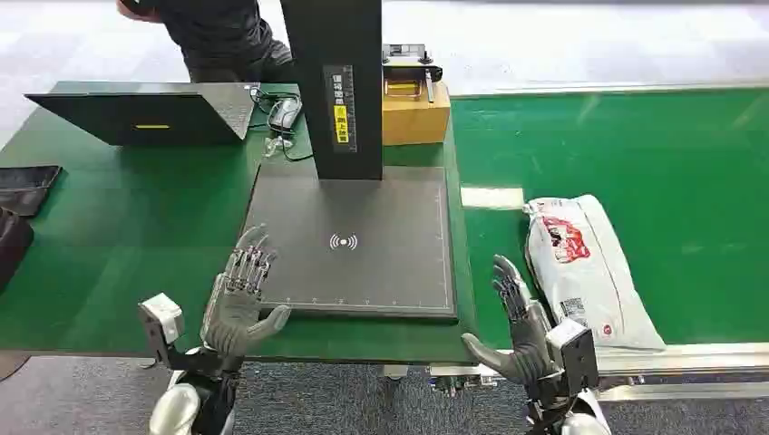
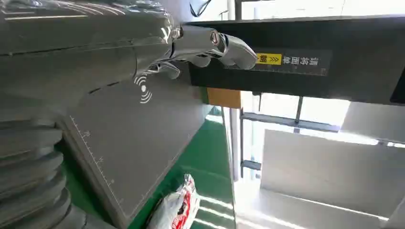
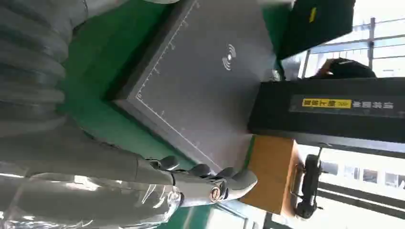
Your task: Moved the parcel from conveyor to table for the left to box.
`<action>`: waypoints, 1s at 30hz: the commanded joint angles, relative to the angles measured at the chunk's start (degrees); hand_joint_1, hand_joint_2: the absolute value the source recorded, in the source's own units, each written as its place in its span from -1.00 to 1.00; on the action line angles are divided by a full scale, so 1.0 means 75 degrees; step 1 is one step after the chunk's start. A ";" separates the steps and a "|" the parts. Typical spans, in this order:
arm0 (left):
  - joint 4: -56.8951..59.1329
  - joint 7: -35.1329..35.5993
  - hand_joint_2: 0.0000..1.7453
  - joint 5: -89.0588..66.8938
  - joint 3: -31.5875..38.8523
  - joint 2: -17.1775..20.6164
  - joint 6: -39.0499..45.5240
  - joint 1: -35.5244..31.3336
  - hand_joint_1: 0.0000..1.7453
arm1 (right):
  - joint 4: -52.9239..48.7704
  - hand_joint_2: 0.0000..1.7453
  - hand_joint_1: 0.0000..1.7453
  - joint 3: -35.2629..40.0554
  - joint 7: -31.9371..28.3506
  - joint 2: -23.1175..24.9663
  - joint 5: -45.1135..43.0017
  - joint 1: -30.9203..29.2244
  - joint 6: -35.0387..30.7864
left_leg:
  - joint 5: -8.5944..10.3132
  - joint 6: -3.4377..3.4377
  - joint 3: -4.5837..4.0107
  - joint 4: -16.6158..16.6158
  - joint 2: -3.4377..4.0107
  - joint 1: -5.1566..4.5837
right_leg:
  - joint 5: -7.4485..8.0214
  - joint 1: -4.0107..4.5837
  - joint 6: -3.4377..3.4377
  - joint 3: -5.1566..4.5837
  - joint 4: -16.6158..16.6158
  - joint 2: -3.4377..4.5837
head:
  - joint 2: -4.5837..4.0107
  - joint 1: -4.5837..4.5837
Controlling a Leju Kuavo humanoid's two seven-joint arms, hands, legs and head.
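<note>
A: Surface?
B: Green table (image 1: 118, 217) bearing a grey scan pad (image 1: 363, 240) under a black column (image 1: 335, 82); pale floor behind.
A: Parcel, hands?
B: Parcel (image 1: 585, 267) lies on the green conveyor (image 1: 653, 154). Left hand (image 1: 240, 294) and right hand (image 1: 519, 317) spread, empty.

We see the parcel (image 1: 589, 267) lying on the conveyor (image 1: 653, 154), right of the scanner pad (image 1: 363, 240) on the counter (image 1: 118, 227). Behind the pad stands a post (image 1: 340, 86), a laptop (image 1: 145, 113) to its left, a box (image 1: 415, 111) to its right.
</note>
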 commanded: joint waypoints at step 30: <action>0.0181 -0.0055 1.00 -0.0028 0.0013 0.0160 0.0101 -0.0172 -1.00 | 0.4854 1.00 -1.00 -0.2091 0.1689 -0.2171 0.4014 -0.3776 -0.2438 | 0.0005 -0.0017 0.0022 -0.0010 -0.0008 0.0005 | 0.0010 0.0000 0.0017 0.0027 -0.0020 0.0001 | 0.0000 -0.0003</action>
